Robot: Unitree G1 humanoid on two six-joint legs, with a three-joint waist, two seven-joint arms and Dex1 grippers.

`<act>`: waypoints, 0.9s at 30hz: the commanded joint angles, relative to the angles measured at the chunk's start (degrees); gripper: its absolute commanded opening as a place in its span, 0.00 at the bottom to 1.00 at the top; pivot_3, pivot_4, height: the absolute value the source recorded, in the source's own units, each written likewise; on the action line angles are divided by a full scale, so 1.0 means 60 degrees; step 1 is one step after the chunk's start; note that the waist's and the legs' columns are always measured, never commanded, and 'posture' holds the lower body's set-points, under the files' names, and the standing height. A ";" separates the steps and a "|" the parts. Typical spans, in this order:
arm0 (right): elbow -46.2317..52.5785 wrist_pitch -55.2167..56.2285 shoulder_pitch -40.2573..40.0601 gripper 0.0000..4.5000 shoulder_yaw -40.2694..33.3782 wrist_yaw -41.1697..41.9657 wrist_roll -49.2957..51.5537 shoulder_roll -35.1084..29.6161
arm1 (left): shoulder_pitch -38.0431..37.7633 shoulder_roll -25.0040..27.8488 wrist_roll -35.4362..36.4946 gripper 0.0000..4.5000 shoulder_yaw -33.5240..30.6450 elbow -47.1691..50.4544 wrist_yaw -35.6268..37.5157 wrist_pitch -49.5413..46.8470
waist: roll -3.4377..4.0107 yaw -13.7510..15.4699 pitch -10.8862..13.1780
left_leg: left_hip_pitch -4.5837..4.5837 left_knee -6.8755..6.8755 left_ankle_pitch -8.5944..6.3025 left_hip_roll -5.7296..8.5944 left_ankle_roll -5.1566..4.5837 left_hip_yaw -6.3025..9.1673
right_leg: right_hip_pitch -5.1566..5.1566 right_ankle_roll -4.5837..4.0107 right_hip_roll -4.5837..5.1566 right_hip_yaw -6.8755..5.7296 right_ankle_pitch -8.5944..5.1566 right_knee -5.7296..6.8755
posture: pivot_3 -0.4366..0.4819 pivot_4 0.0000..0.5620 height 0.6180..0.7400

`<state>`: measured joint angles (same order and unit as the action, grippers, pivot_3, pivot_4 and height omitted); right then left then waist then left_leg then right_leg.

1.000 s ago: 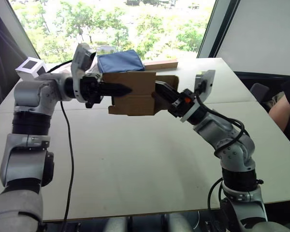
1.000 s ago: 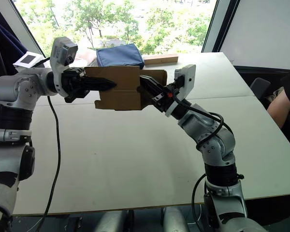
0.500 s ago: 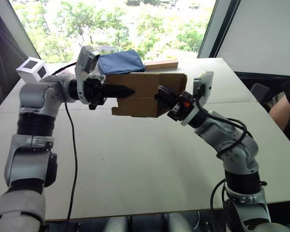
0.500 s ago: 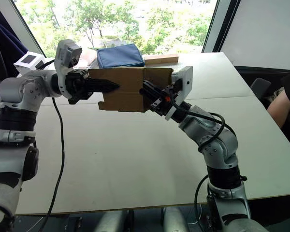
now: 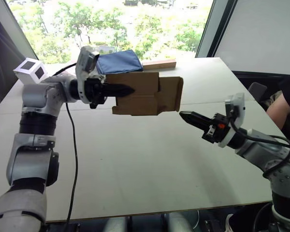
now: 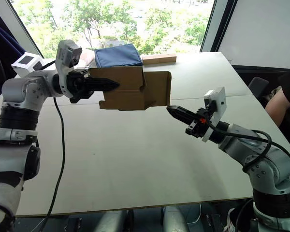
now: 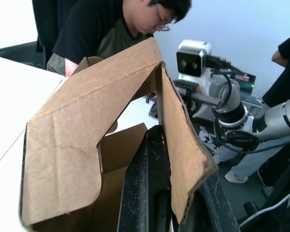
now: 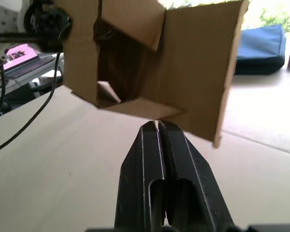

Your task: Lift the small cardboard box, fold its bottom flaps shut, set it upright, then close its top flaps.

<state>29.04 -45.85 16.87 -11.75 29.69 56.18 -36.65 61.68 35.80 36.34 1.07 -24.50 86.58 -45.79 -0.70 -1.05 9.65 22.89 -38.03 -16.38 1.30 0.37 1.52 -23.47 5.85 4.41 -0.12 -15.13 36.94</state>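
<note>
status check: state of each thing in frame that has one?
small cardboard box: lifted off the table, on its side
flaps at the end facing the right pincer: not shut
left pincer: shut on the box wall
right pincer: shut, empty, apart from the box

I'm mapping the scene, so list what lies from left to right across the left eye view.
White cube with black squares → left gripper holding the small cardboard box → small cardboard box → right gripper, shut and apart from the box → person's arm at the edge.
</note>
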 commanded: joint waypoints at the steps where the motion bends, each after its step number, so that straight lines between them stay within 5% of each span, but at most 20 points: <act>1: 0.0207 0.0253 0.0519 0.01 0.0645 -0.0093 -0.0354 0.0433 | 0.0283 0.0031 0.0067 0.00 -0.0203 0.0217 0.0060 0.0039 | 0.0000 0.0004 0.0000 | 0.0001 0.0000 0.0000 -0.0003 0.0000 0.0000 | -0.0002 0.0000 -0.0003 0.0000 0.0000 0.0000 | 0.48 0.27 0.98; 19: -0.0278 0.0426 0.1498 0.01 0.1135 0.0396 -0.0517 0.1403 | -0.0253 -0.0011 0.0437 0.00 -0.0405 0.1187 -0.0294 -0.0656 | -0.0002 0.0056 0.0001 | 0.0016 -0.0018 0.0001 0.0011 0.0001 0.0008 | -0.0004 0.0001 0.0009 -0.0001 0.0000 0.0006 | 0.48 0.27 0.98; 27: -0.0569 0.0008 0.1592 0.01 -0.0491 0.1017 0.0226 -0.0077 | -0.0173 0.0023 0.0443 0.00 -0.0484 0.1031 -0.0377 -0.0523 | -0.0003 0.0076 0.0001 | 0.0017 -0.0018 0.0001 0.0015 0.0001 0.0008 | -0.0002 0.0001 0.0013 -0.0002 0.0000 0.0006 | 0.48 0.27 0.98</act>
<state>25.59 -45.31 24.92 -9.31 34.69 54.04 -34.77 59.80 35.46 37.81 0.29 -19.06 84.30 -49.60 -0.72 -0.59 9.66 22.99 -38.14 -16.38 1.39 0.38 1.57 -23.48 5.86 4.49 -0.14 -15.14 36.97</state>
